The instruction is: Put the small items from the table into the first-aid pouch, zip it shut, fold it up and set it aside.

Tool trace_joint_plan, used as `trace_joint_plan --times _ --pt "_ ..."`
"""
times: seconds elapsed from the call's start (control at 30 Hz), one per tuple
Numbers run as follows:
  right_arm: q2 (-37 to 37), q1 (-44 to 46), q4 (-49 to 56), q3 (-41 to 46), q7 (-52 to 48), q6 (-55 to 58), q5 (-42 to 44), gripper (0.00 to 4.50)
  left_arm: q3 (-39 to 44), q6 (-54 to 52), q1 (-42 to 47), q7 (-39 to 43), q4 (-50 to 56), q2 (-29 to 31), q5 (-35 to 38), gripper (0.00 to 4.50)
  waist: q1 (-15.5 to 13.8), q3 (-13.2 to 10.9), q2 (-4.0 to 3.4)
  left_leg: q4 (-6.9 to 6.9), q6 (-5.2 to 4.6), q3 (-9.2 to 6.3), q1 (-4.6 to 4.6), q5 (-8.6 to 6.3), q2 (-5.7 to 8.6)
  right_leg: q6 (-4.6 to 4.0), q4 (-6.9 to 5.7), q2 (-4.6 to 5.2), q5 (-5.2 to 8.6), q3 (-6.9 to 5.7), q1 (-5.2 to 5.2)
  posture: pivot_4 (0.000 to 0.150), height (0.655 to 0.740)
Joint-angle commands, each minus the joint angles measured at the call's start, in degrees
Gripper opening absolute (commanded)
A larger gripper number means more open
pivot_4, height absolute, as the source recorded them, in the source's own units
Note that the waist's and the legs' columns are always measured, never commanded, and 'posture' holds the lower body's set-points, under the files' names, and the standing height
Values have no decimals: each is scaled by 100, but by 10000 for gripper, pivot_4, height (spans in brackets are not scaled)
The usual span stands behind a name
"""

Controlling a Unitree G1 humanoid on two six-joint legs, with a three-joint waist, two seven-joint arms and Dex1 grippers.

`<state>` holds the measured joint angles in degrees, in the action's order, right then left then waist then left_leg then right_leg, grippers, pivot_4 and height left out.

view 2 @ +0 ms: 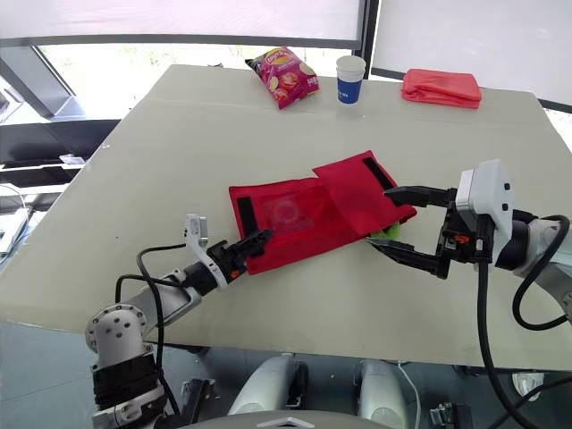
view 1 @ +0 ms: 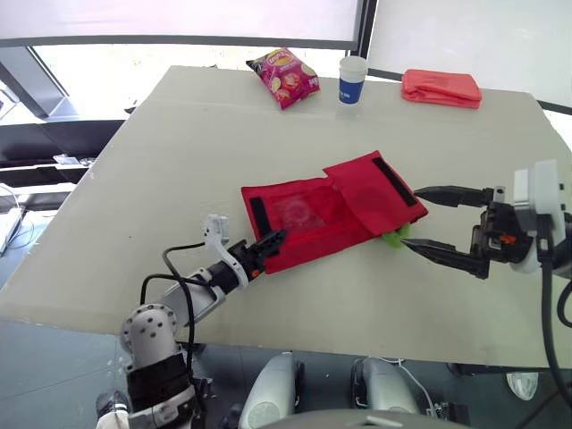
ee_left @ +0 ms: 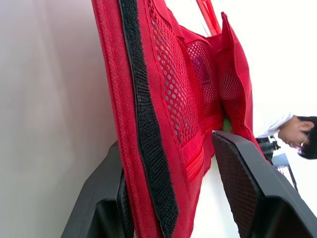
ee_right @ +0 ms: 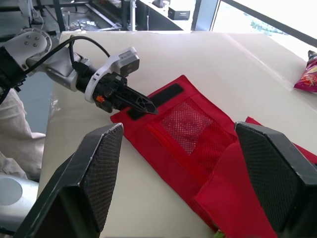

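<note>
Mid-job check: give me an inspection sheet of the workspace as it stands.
Surface: beige table, no spills seen.
Job's things: red first-aid pouch spread out, one flap folded over; green item peeking from under its edge.
Clutter: chips bag, paper cup, folded red pouch along the far edge.
End effectors: left end effector open, straddling the pouch's near edge; right end effector open beside the green item.
Cables: black cables loop along both arms.
Surroundings: windows behind; a person beyond the table.
</note>
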<state>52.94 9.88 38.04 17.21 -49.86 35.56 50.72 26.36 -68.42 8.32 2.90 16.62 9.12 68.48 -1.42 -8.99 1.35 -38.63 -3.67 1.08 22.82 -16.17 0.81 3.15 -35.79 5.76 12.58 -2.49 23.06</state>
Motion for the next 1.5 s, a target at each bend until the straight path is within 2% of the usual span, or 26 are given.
trace_joint_plan --times 0.03,0.27,0.53,0.63,0.73,0.83,0.9,1.0,1.07,1.13,1.2,1.27,1.37,1.43,1.47,1.5 --pt "-17 47 41 93 -38 -110 33 38254 -93 33 -242 -241 430 -1 445 24048 0 0 0 0 0 0 0 0 0 -5 0 -1 3 0 -1 1500 7400" --pt "-60 -26 120 134 31 -98 41 38254 -372 152 -1012 -496 909 129 1073 24048 3 0 0 -4 -1 1 -3 0 1 -22 0 -3 13 2 -5 1500 7400" --pt "-88 -4 58 62 26 -149 -33 38254 -732 575 -1020 -775 755 274 1258 24048 -22 0 -1 -4 -1 2 -4 0 2 -24 1 -3 14 1 -6 1500 7400" --pt "-120 31 33 1 42 -171 -94 38254 -893 739 -907 -816 616 238 1268 15747 -34 0 -1 -5 -1 2 -4 0 2 -24 1 -4 14 1 -7 1500 7400" --pt "-174 98 -18 -139 127 -148 -199 38254 -990 831 -765 -765 426 294 1289 431 -51 1 -1 -6 -1 2 -4 0 3 -24 1 -8 14 1 -7 1500 7400" --pt "-216 199 -84 -313 290 -41 -282 38254 -934 771 -703 -510 252 597 1393 431 -56 2 -4 -6 -1 3 -6 0 3 -24 1 -10 14 2 -8 1500 7400" --pt "-244 315 -140 -499 383 11 -397 38254 -737 500 -661 66 31 1266 1542 431 -45 2 -5 -6 -1 3 -7 0 1 -25 1 -15 14 3 -7 1500 7400" --pt "-282 554 -288 -843 431 77 -600 38254 -513 -68 -596 1445 -476 2619 1527 431 17 0 -4 -5 2 1 -8 2 -3 -26 -2 -27 16 0 -6 1500 7400" --pt "-291 719 -387 -1137 339 66 -775 38254 -634 -154 -564 2635 -858 3573 1050 431 64 -3 -13 2 10 5 -14 7 -5 -28 -6 -65 17 3 -2 1500 7400" --pt "-346 981 -557 -1633 249 18 -1132 38254 -955 92 -333 3713 -1421 4338 357 431 71 -5 -16 3 10 10 -18 7 -4 -28 -9 -64 17 6 -2 1500 7400" --pt "-518 1291 -790 -2123 279 -23 -1512 38254 -1328 414 -44 4478 -1874 4745 -238 431 73 -6 -18 8 10 16 -19 6 -4 -28 -3 -75 17 -2 7 1500 7400" --pt "-891 1608 -1056 -2574 382 -84 -1857 38254 -1647 702 321 5002 -2306 4879 -743 431 64 -6 -18 14 9 21 -18 6 -5 -28 -3 -73 17 6 14 1500 7400" --pt "-1459 2042 -1659 -3220 457 -263 -2463 30324 -1932 923 835 5551 -2689 4922 -1243 0 72 -5 -5 16 11 23 -2 8 -4 -27 -3 -74 16 7 28 1500 7400" --pt "-1651 2250 -2232 -3687 391 -573 -3108 21450 -2023 921 1149 5816 -2800 4910 -1430 0 59 -5 -4 17 16 20 8 11 -4 -27 -7 -76 15 5 36 1500 7400" --pt "-1701 2304 -2474 -3854 396 -704 -3372 15079 -2037 889 1251 5897 -2791 4906 -1483 0 58 -4 -3 17 16 17 13 11 -4 -26 -6 -75 15 2 38 1500 7400" --pt "-1730 2342 -2701 -4007 418 -843 -3634 11457 -2034 841 1322 5965 -2749 4899 -1511 0 60 -3 -1 16 16 18 11 11 -1 -25 -7 -73 14 2 37 1500 7400"
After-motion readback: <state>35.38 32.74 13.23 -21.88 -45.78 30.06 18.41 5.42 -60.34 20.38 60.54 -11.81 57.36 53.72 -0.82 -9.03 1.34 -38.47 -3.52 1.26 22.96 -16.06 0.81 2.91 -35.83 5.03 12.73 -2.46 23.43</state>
